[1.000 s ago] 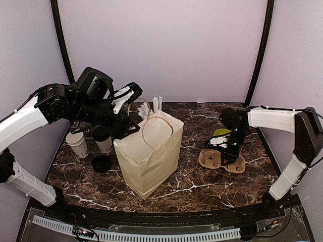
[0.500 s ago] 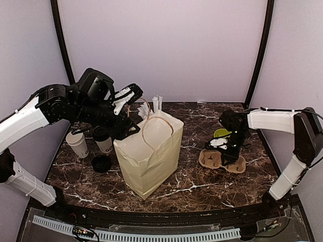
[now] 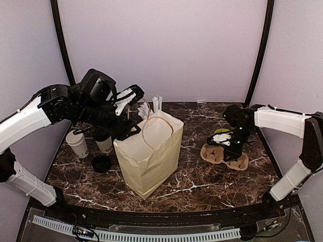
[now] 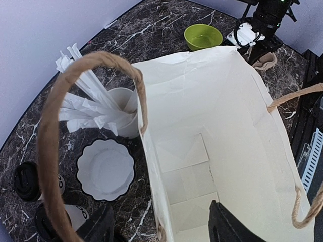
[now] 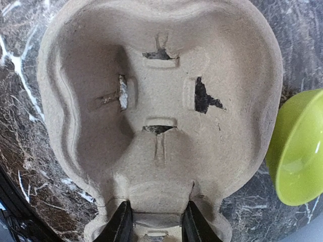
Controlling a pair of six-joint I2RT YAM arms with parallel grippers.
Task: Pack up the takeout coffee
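Two black-lidded white paper cups (image 3: 77, 144) (image 3: 104, 143) stand unpacked on the table (image 3: 202, 186), left of the cream paper bag (image 3: 151, 156).

Step, judged: fetching the carrier.
- Right gripper (image 5: 157, 224) is clamped on the narrow middle of the brown pulp cup carrier (image 5: 161, 101).
- Left gripper (image 4: 161, 224) is apart, straddling the bag wall.

Next probably needs the carrier kept level.

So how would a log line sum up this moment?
left gripper: open, straddling paper bag wall | right gripper: pinching cup carrier's narrow middle | coffee cups: beside bag, unpacked
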